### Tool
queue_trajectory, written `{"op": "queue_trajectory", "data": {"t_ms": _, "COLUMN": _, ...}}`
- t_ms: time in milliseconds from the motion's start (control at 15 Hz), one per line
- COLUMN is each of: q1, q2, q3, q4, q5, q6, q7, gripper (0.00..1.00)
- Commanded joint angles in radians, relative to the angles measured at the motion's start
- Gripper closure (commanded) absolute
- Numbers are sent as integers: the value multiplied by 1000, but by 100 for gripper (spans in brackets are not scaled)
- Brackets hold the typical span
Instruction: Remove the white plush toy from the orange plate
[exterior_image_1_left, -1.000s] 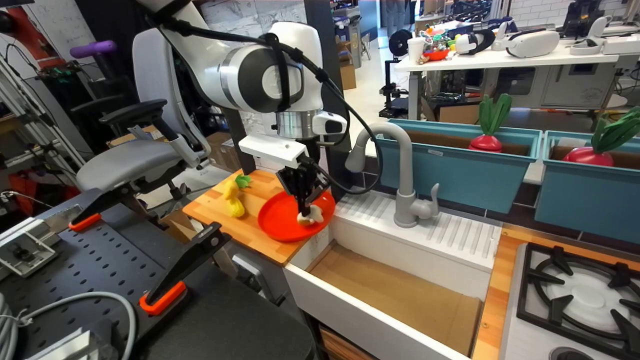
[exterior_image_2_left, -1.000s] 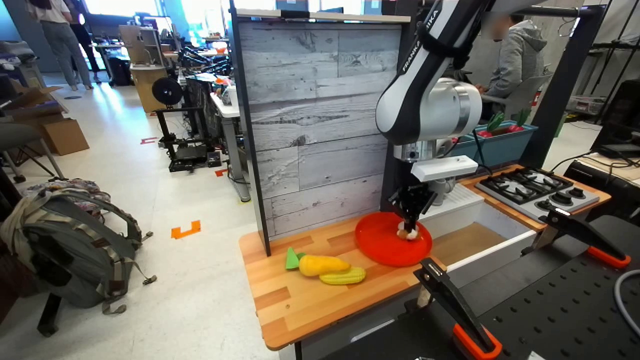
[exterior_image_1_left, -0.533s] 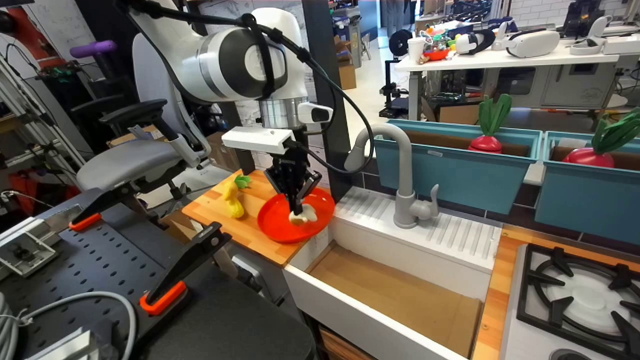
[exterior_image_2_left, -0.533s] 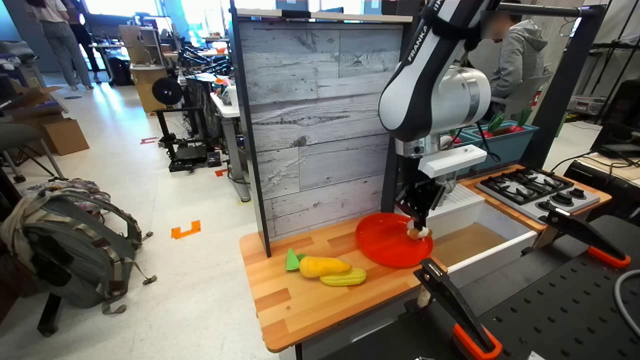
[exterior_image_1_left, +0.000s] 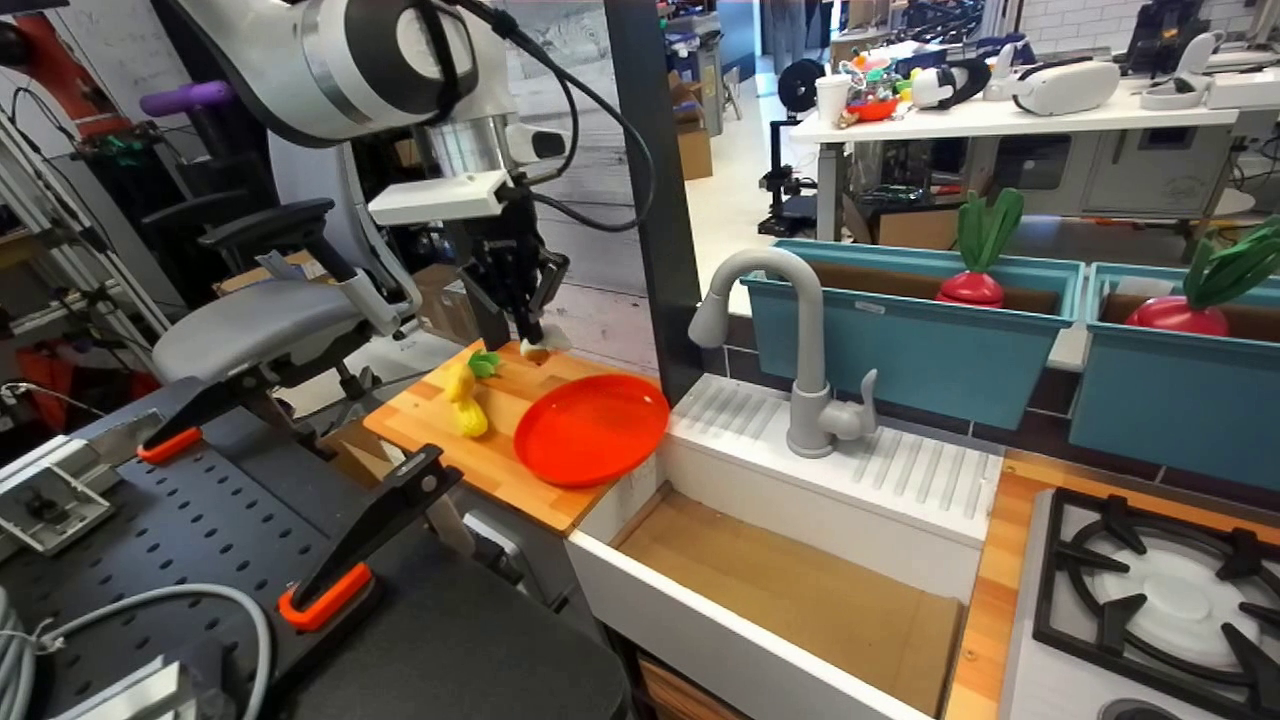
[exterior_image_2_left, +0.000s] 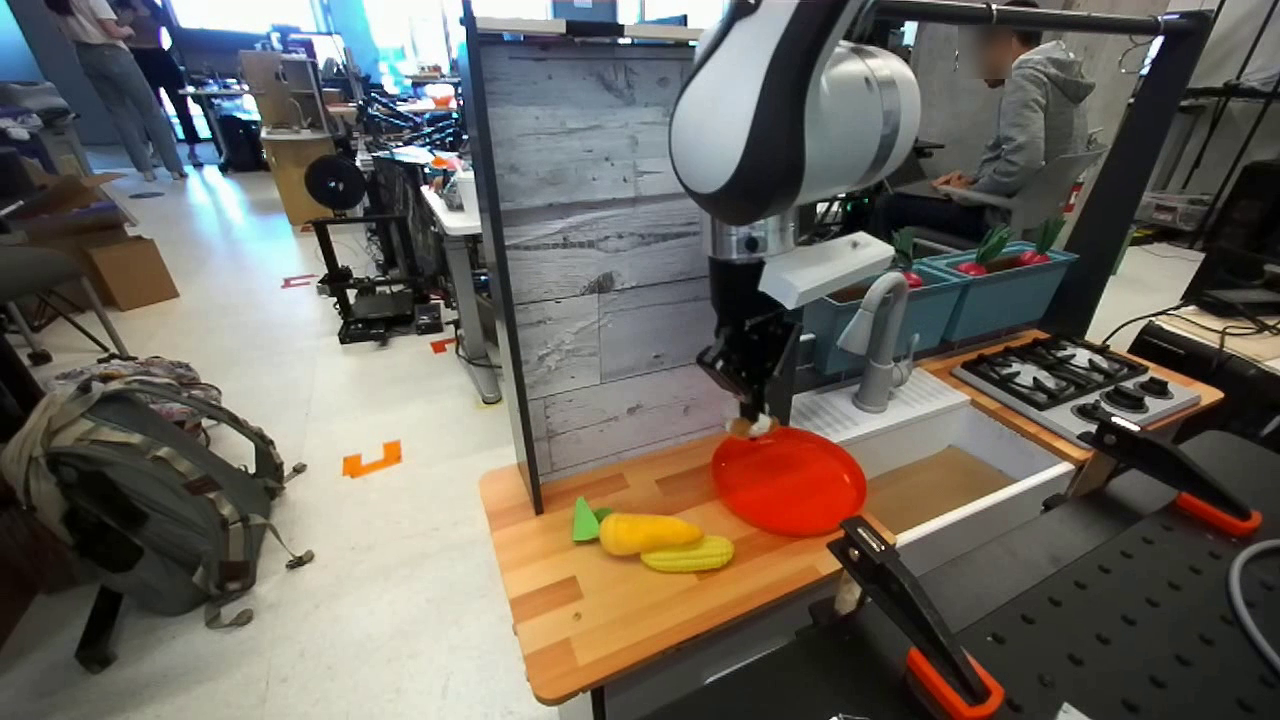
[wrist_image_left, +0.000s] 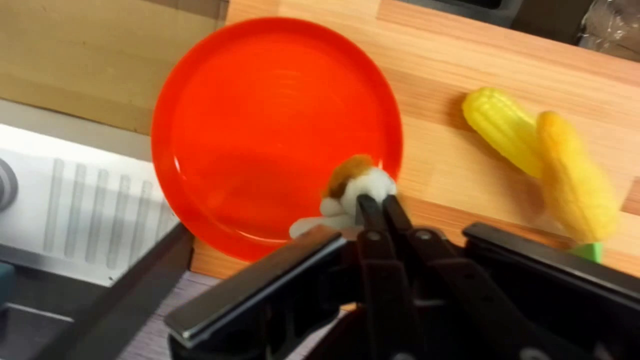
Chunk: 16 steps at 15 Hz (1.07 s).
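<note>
The orange plate (exterior_image_1_left: 592, 435) is a round red-orange dish on the wooden counter, also seen in an exterior view (exterior_image_2_left: 790, 490) and the wrist view (wrist_image_left: 270, 110). My gripper (exterior_image_1_left: 535, 335) is shut on the white plush toy (exterior_image_1_left: 552, 338), a small cream-white lump with a brown patch. The toy (exterior_image_2_left: 762, 426) hangs from the fingertips, raised off the plate, near its back rim in an exterior view. In the wrist view the fingertips (wrist_image_left: 378, 200) pinch the toy (wrist_image_left: 371, 184), which overlaps the plate's edge. Part of the toy is hidden behind the fingers.
A yellow corn (exterior_image_2_left: 690, 555) and a yellow-orange vegetable with a green top (exterior_image_2_left: 645, 533) lie on the counter beside the plate. A wood-look wall panel (exterior_image_2_left: 630, 230) stands behind. The sink (exterior_image_1_left: 800, 590), grey faucet (exterior_image_1_left: 812, 330) and stove (exterior_image_1_left: 1170, 590) lie on the plate's other side.
The gripper has lifted the toy up off the plate and moved it toward the wall panel and the vegetables' side. The plate and vegetables have stayed in place.
</note>
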Motion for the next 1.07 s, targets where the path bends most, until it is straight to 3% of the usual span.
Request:
{"op": "queue_trajectory", "data": {"t_ms": 0, "q1": 22, "q2": -21, "q3": 43, "q4": 0, "q5": -33, "q6": 16, "q7": -55, "gripper": 99}}
{"op": "queue_trajectory", "data": {"t_ms": 333, "q1": 16, "q2": 36, "q3": 85, "q4": 77, "q5": -22, "q6": -33, "q7": -136, "gripper": 99}}
{"op": "queue_trajectory", "data": {"t_ms": 1000, "q1": 24, "q2": 208, "q3": 98, "q4": 258, "q5": -24, "q6": -106, "q7": -224, "gripper": 99}}
